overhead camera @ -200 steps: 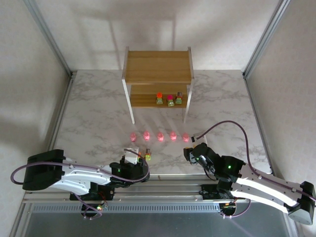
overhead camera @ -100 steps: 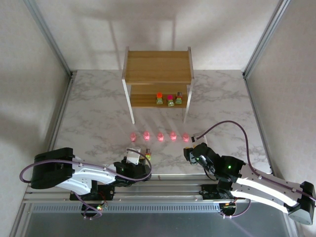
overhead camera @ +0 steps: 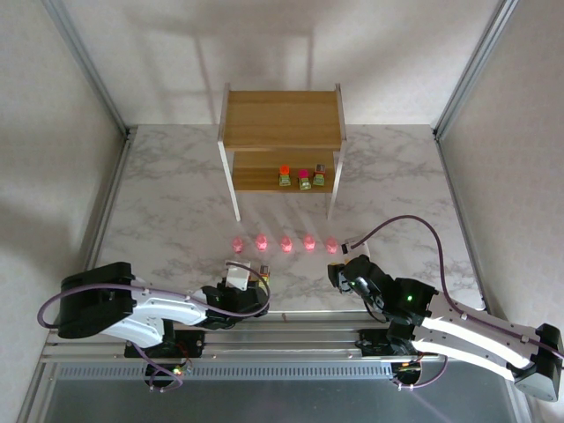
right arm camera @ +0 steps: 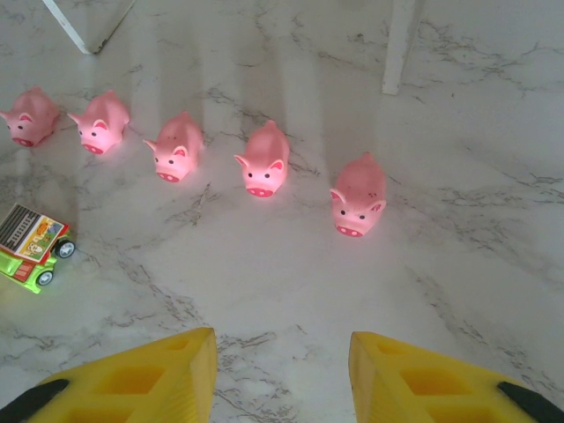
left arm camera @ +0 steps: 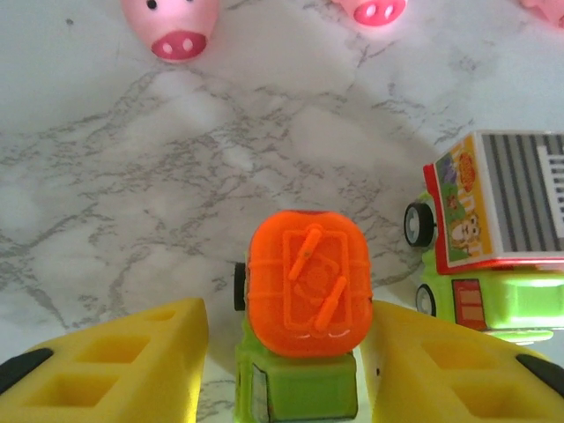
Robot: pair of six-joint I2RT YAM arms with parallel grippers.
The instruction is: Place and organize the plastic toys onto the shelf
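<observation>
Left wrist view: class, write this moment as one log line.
left gripper: open, fingers flanking orange-topped truck | right gripper: open | shelf: three trucks on lower tier | pigs: five on table

**Robot lab test cell**

A left arm [overhead camera: 150, 313] and right arm [overhead camera: 467, 333] are bolted to a metal rail [overhead camera: 300, 330] at the desk's [overhead camera: 176, 203] near edge. Aluminium frame posts [overhead camera: 88, 66], plain white panels [overhead camera: 282, 44] and purple cables [overhead camera: 405, 225] surround them.

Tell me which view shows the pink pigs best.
Right wrist: all five pigs stand in a row, faces clear. Top external shows them as tiny pink blobs; left wrist crops them at its top edge.
</observation>
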